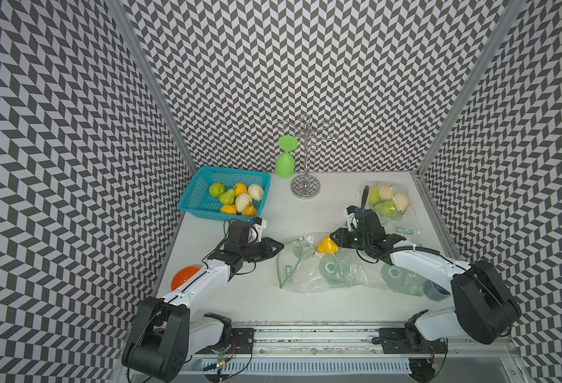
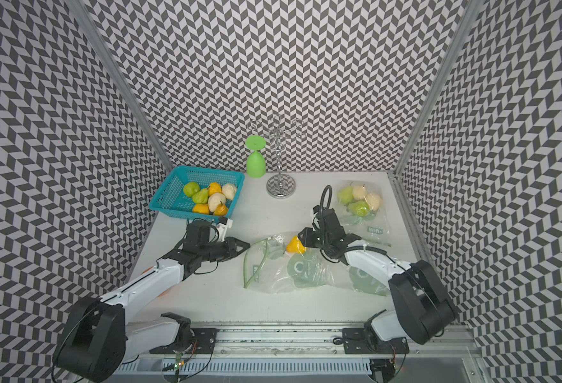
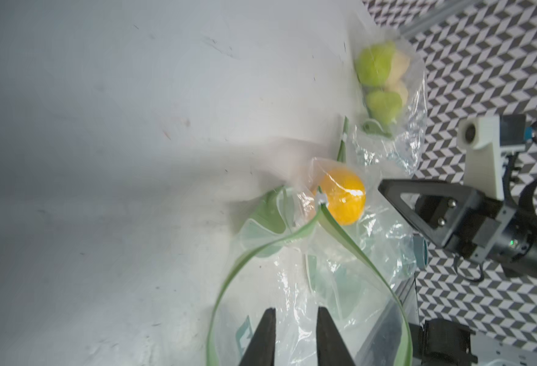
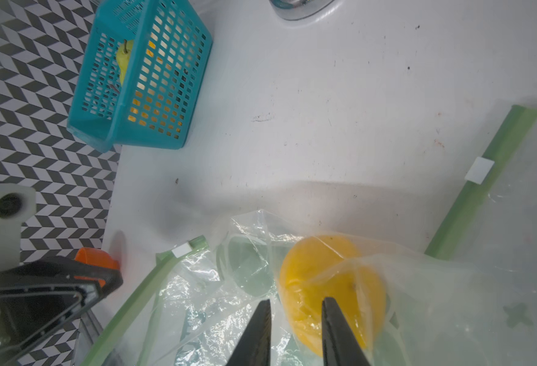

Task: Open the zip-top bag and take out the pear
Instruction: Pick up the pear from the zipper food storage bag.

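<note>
Front of the table [image 1: 246,298]: the zip-top bag [image 1: 309,275] lies crumpled in the middle, between the two arms. Its green zip strip [image 1: 278,265] bows apart, so the mouth gapes toward the robot's left.

Left end effector [image 1: 281,246] [image 3: 295,312]: low at the bag's mouth, tip just beside the zip strip (touching or not, cannot tell from above). In the left wrist view the fingers stand a narrow gap apart, with clear film showing behind the gap. Nothing seen gripped.

Right end effector [image 1: 332,237] [image 4: 295,301]: at the bag's farther corner, opposite the mouth, tip right at the film. In the right wrist view the fingers stand a narrow gap apart, and film and the edge of the fruit show in the gap. Whether they pinch the film, I cannot tell.

Pear [image 1: 326,246] [image 3: 341,199] [image 4: 330,279]: yellow, inside the bag, under the film at that far corner. It sits just beside the right end effector's tip, seen through the plastic past its fingers. From the left end effector it lies across the gaping mouth (straight ahead in the left wrist view, beyond the bowed strip).

Farther back, right: a second clear bag [image 1: 389,202] holding green and pale pears.

Farther back, left: a teal basket [image 1: 190,195] with loose pears in it.

By the back wall: a green glass [image 1: 284,165], foot up, next to a chrome rack [image 1: 306,190].
</note>
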